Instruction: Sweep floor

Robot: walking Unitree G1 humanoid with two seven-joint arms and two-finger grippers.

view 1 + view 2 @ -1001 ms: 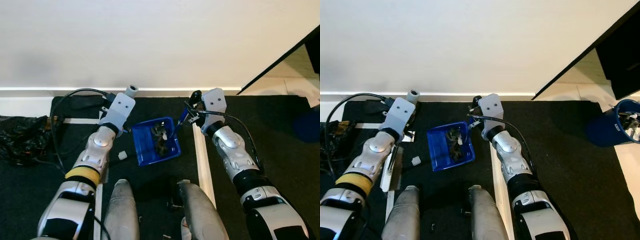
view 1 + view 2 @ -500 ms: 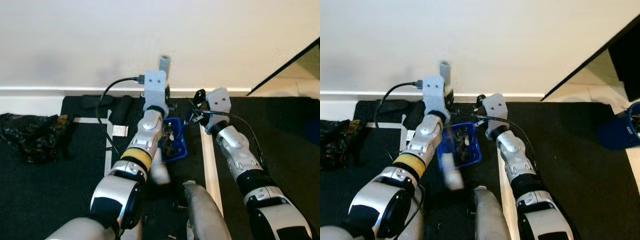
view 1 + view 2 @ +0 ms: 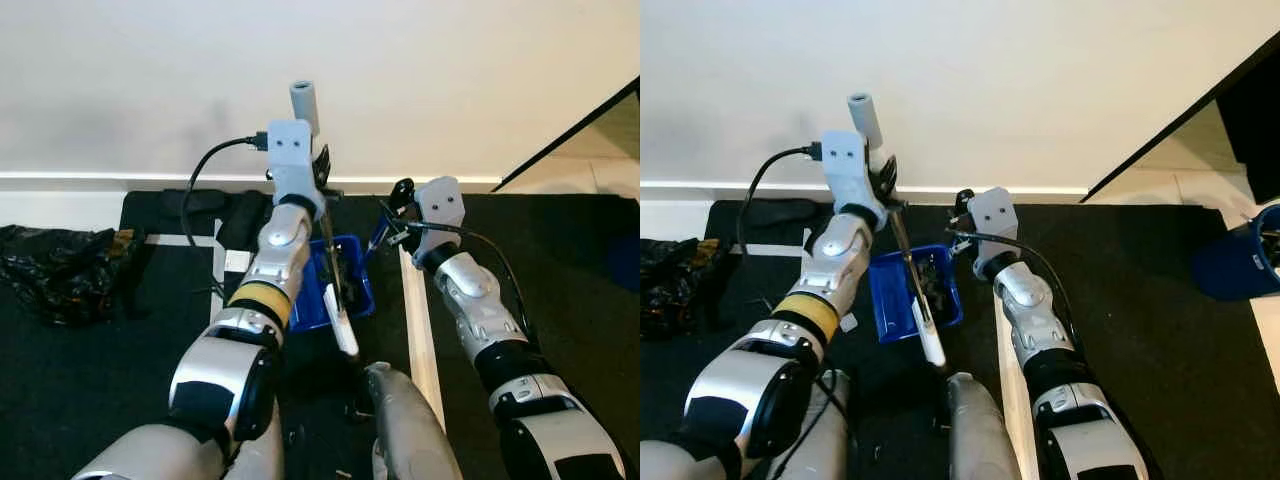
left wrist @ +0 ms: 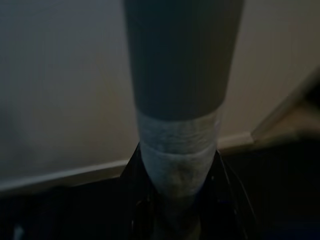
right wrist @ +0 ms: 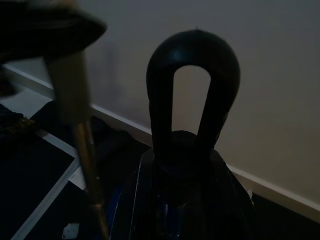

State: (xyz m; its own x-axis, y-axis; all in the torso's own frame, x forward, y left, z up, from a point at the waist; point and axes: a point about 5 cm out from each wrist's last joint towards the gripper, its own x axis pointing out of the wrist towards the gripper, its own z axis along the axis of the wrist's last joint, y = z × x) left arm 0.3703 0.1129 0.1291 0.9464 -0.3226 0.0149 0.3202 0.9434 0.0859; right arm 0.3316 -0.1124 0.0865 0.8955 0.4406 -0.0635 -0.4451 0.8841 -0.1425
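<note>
A crumpled black bag (image 3: 58,270) lay on the dark floor (image 3: 80,400) well to the left of the left gripper (image 3: 320,172). That gripper was raised near the white wall (image 3: 300,50), clamped on a broom (image 3: 322,235). The grey top of the handle stood up above the gripper, and the thin shaft slanted down from it, across the dustpan (image 3: 335,290), to a white end just past the pan's near edge. In the left wrist view the handle (image 4: 182,100) ran up between the fingers.

The blue dustpan sat on the floor between the two grippers, below both, with dark scraps in it. The right gripper (image 3: 395,205) was just right of the pan, closed on its black looped handle (image 5: 192,100). A pale strip (image 3: 418,320) ran along the floor under the right arm. Far right of that gripper stood a blue bin (image 3: 1245,255).
</note>
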